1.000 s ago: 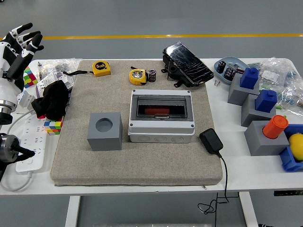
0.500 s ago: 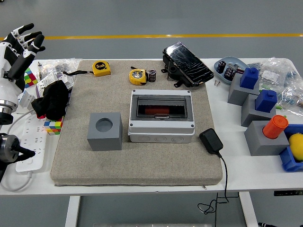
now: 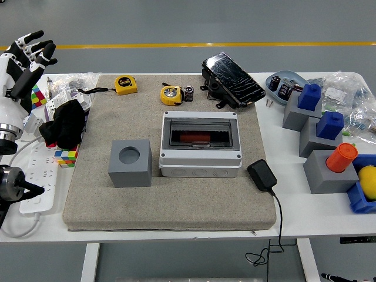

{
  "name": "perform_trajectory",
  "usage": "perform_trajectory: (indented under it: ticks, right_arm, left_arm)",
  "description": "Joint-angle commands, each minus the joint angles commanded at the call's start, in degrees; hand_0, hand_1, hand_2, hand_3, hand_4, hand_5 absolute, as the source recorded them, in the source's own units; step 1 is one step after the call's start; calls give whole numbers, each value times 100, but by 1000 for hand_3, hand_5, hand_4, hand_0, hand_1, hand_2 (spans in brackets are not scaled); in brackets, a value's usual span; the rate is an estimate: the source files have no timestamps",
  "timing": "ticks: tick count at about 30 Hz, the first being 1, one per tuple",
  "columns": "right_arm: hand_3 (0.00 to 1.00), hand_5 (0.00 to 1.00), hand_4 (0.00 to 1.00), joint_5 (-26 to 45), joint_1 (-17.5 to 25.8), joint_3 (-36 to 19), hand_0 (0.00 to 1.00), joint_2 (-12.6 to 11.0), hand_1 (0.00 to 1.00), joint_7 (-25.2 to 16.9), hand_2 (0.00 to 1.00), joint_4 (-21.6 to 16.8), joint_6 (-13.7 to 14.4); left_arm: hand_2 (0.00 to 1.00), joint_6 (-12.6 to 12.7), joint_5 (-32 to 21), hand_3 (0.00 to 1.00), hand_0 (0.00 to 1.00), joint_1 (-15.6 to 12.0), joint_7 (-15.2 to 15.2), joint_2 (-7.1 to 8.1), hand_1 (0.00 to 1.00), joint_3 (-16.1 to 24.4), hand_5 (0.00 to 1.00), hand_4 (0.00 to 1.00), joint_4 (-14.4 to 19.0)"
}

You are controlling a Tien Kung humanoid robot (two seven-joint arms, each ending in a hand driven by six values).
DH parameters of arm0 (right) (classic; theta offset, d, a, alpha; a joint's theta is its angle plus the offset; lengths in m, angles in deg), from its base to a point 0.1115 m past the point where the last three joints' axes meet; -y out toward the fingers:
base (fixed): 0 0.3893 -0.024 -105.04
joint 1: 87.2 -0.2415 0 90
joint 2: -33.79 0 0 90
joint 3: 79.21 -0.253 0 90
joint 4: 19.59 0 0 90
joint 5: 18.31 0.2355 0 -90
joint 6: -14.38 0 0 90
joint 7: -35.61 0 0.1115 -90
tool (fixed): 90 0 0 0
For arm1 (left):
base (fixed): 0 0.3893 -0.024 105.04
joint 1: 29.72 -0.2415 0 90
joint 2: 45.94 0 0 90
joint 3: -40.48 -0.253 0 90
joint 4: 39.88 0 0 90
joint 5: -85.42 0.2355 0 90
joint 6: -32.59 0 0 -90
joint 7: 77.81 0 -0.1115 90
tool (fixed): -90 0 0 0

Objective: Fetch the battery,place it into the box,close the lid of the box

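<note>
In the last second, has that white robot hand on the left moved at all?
Yes, slightly. The left hand has drifted a little to the right, toward the black cloth and grey mat, fingers spread and holding nothing.

Left hand [image 3: 29, 56] up at table's left edge, fingers spread; battery [image 3: 188, 93] behind lidded box [image 3: 200, 143].

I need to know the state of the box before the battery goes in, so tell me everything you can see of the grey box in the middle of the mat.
The grey box looks like a plastic electrical enclosure, light grey, rectangular, lying flat near the middle of the felt mat. A dark, tinted lid covers its window and appears shut; something red shows through it. Round knockout marks line its near wall. Nothing touches it except the mat.
</note>
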Motion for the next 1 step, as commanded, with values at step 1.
perform_trajectory:
  ticks: [1]
  right_arm:
    - [533, 491, 902, 1, 4, -8, 668, -1, 659, 0, 622, 1, 0]
  left_arm:
    - [706, -2, -1, 743, 600, 6, -1, 0, 742, -10, 486, 998, -4]
